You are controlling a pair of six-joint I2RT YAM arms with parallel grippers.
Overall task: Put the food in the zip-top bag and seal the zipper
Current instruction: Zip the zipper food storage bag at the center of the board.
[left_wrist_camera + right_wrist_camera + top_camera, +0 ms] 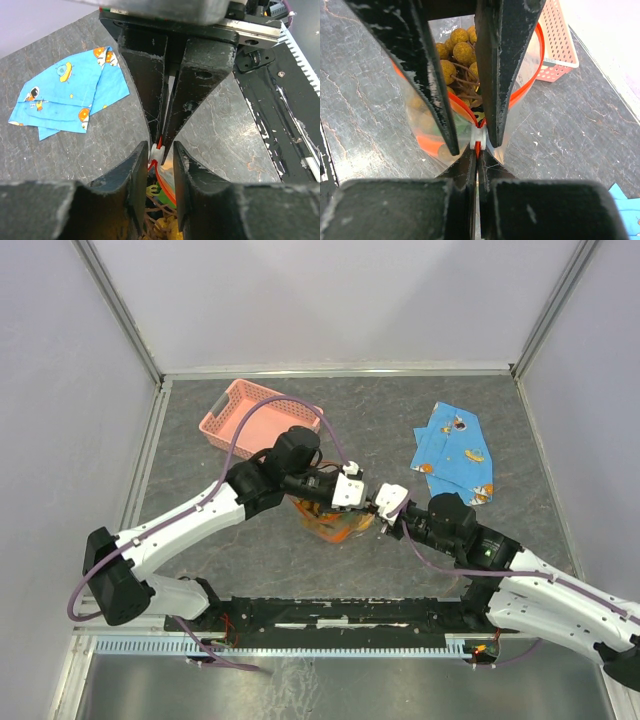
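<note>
Grey table (390, 425): bare surface around the zip-top bag (325, 522); pink basket (255, 418) and blue cloth (455, 452) well apart.
Zip-top bag: centre of table, clear, crinkled, holding longan bunch (454, 55) (other fruit blurred).
Zipper (525, 82): red, bowed apart.
Left tool (160, 149): narrow, straddling slider (478, 138); grip cannot tell.
Right tool (476, 162): pinched onto Zipper end.

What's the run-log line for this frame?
phase: sealing | zip-top bag: longan bunch inside | zipper: open | right tool: shut on zipper end | left tool: straddling slider, grip unclear
</note>
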